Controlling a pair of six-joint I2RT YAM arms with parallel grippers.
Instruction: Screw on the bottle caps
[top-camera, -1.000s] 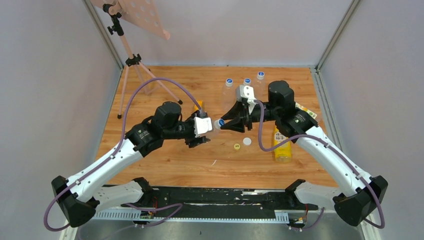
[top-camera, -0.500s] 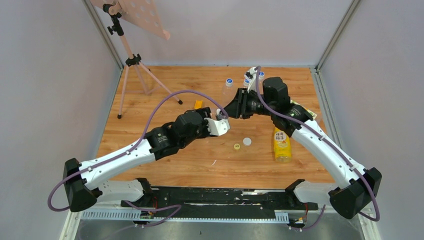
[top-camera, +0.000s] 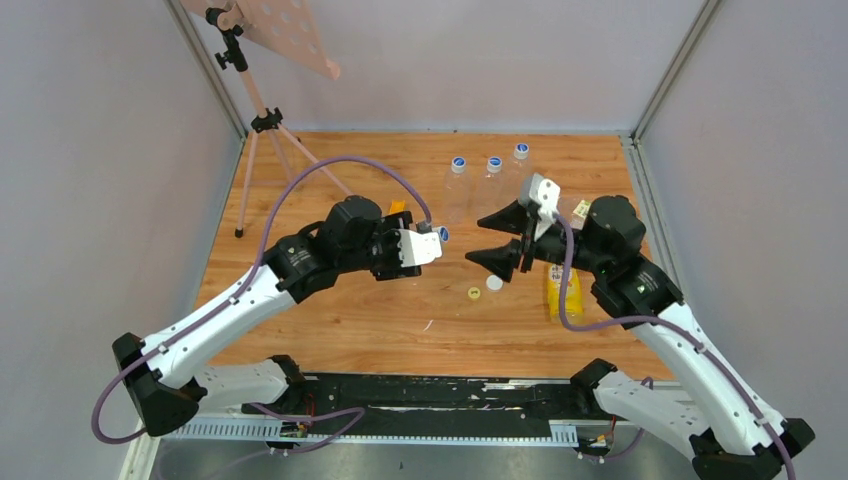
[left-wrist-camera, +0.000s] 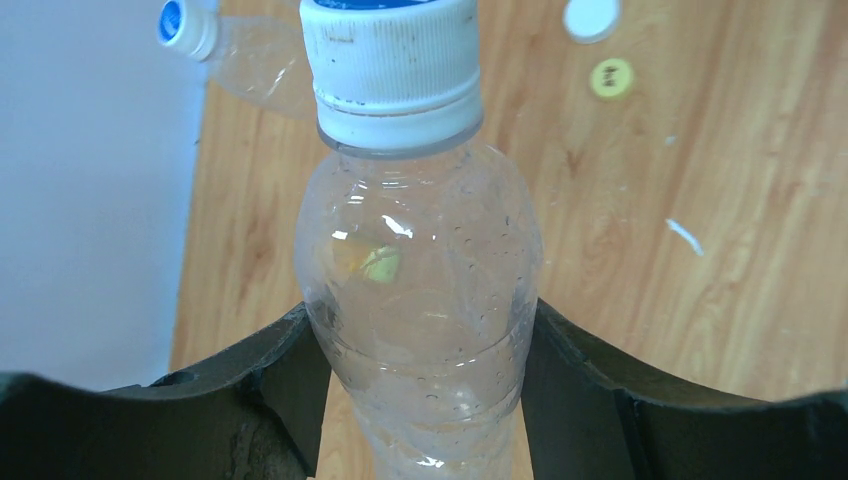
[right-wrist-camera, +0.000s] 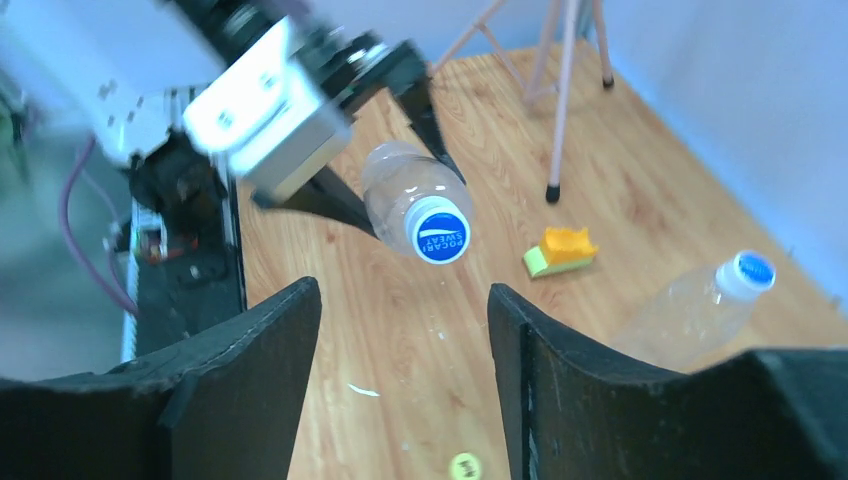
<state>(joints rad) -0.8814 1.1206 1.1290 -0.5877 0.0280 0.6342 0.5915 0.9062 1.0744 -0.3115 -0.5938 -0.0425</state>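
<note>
Firmly clamped in the left fingers (left-wrist-camera: 270, 390), dark and matte, pressing both sides of a rippled, dimpled shoulder: slim clear plastic bottle (left-wrist-camera: 420, 290), thin-walled and glossy. Held up off the pale-grained wooden bench (top-camera: 330, 300), over its middle, with the neck aimed at the right arm (top-camera: 640, 290). Capped already with a white ridged screw cap with a blue face (right-wrist-camera: 441, 231), seated square on the neck and scuffed along the ribs.

Spread wide and gripping nothing, the right fingers (right-wrist-camera: 250, 380), black blunt wedges facing that cap with open air between. Half a second ago crowded right up against the cap, farther back on the bench; now drawn off to the right. Bottle kept at much the same spot meanwhile. Along the far edge, a row of three clear bottles with blue-faced caps (top-camera: 493, 163), then partly covered by the right arm, now in plain sight.

Lying flat on the wood just nearer than the gap: small round yellow cap (top-camera: 474, 293) and plain white round cap (top-camera: 494, 284), close together but apart. Just right of them, a slim yellow bottle (top-camera: 572, 290) on its side, partly hidden under the right arm and its purple cable (top-camera: 557, 270). Farther back than the held bottle, a small orange-and-green block (top-camera: 398, 208), spongy-looking. At the far left corner, a pink tripod stand (top-camera: 265, 120) with a perforated board (top-camera: 290, 35) on top.
</note>
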